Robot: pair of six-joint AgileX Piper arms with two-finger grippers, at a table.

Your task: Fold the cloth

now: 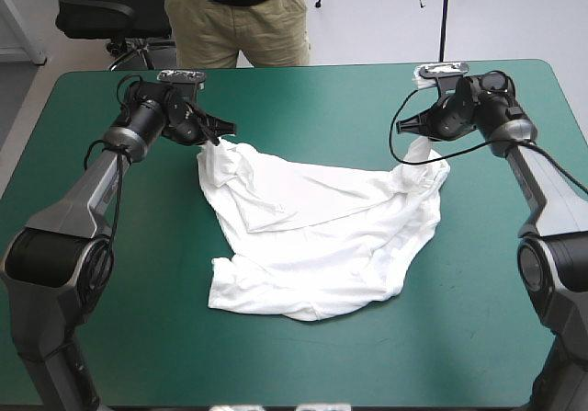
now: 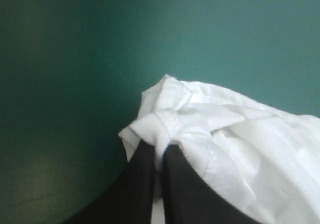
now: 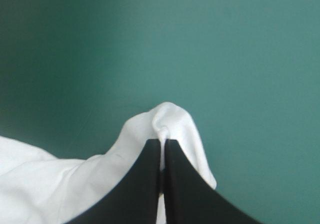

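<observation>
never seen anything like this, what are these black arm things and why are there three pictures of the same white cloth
This is a robot with two arms, working at a table with a teal-green cover. The wide picture looks down from above and behind the robot. The other two come from a camera on each wrist, looking along that arm's gripper, so its two black fin-shaped fingers rise from the bottom. On the table lies a white short-sleeved T-shirt, partly spread and wrinkled. The left gripper is shut on one bunched far corner of it, seen close up in the left wrist view. The right gripper pinches the other far corner, as its own view shows.
</observation>
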